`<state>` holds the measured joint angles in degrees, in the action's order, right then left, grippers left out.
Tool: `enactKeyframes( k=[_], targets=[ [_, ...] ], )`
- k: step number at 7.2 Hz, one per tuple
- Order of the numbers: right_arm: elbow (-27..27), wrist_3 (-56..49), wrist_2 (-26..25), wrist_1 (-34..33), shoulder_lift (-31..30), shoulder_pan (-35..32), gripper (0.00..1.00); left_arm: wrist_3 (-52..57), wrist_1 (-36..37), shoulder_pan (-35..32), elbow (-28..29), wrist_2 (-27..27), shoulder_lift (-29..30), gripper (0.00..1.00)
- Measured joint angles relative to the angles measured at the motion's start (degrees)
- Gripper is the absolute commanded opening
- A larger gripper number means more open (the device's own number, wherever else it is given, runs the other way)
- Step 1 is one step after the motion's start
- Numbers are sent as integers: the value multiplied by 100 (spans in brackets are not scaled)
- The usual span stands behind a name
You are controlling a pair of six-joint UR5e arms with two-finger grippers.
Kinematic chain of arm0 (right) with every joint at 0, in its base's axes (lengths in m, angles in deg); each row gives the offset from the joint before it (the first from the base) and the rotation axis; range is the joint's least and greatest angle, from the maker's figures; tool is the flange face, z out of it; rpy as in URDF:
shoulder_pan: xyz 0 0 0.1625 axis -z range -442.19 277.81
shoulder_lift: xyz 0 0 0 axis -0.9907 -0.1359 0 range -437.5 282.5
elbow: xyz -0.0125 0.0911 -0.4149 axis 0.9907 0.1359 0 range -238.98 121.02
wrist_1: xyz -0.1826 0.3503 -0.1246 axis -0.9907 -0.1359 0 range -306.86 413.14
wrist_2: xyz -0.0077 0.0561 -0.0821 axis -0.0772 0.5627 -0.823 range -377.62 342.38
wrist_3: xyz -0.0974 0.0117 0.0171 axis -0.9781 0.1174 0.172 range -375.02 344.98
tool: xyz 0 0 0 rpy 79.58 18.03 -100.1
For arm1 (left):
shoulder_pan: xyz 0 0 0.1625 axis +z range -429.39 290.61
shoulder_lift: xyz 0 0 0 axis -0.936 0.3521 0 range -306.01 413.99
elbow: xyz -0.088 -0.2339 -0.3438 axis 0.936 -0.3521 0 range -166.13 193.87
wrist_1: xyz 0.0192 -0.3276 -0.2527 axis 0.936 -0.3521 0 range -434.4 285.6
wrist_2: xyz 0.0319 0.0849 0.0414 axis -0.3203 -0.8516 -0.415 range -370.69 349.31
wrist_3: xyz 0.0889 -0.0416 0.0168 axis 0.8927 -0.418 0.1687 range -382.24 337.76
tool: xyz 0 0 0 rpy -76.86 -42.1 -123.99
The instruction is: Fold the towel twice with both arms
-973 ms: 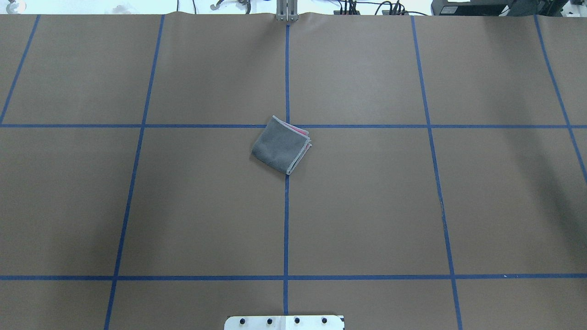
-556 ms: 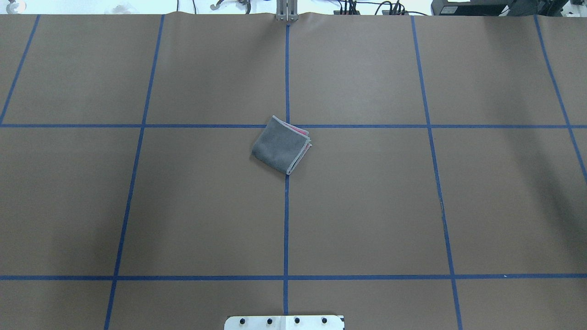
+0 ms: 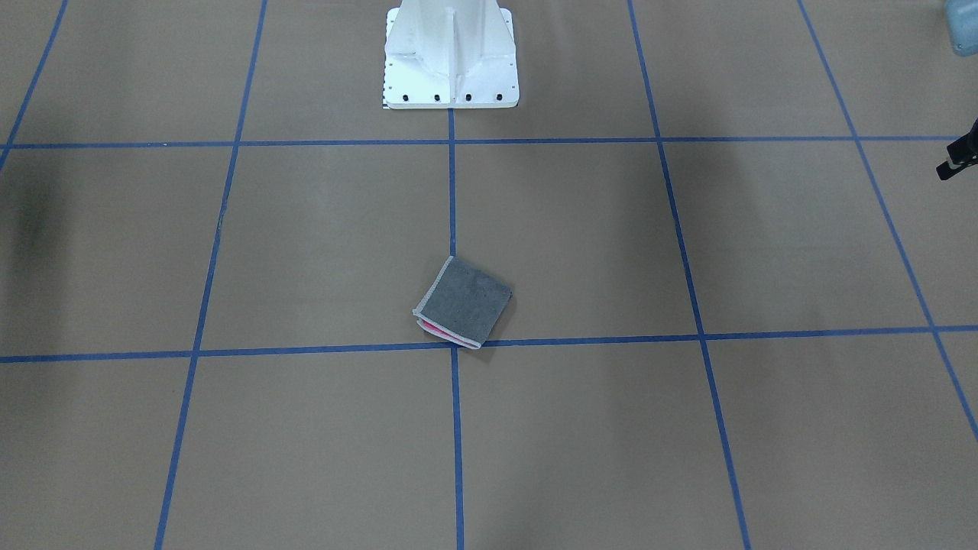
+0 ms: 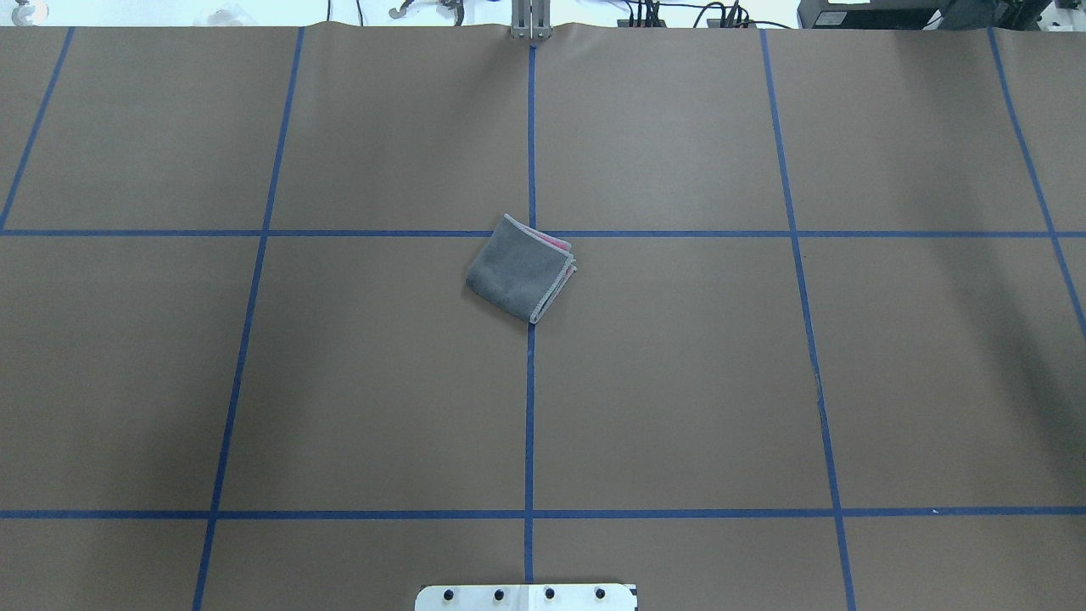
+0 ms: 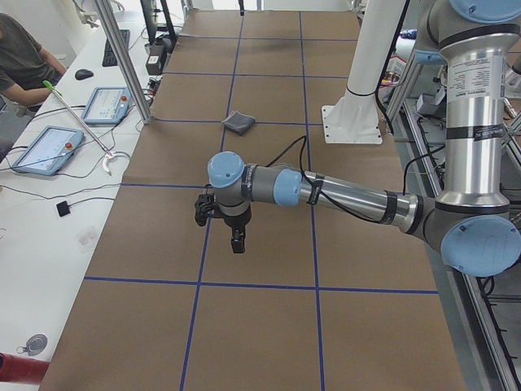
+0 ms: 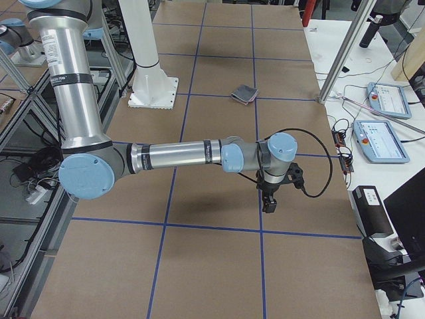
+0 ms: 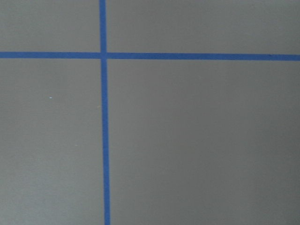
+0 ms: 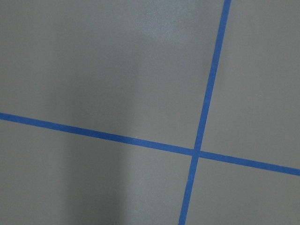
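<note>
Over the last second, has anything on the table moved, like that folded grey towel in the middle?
Nothing visibly changed in the overhead view. The small folded terry towel, dark grey face up with a pink edge peeking out, lies in the same spot where the blue tape lines cross, untouched. No arm enters that view, then or now.

No text, brand or number can be read in any view. The left arm (image 5: 350,195) and the right arm (image 6: 172,156) each bear a printed label (image 5: 475,80) on the upright tube, its lettering too small to make out
</note>
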<state>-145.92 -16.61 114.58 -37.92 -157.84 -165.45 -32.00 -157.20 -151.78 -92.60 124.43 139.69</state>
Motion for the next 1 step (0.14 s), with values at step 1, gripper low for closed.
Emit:
enactKeyframes(
  k=[1],
  targets=[
    [10, 0, 17, 0, -26, -12, 100, 11, -4, -88, 34, -36, -3, 100]
  ],
)
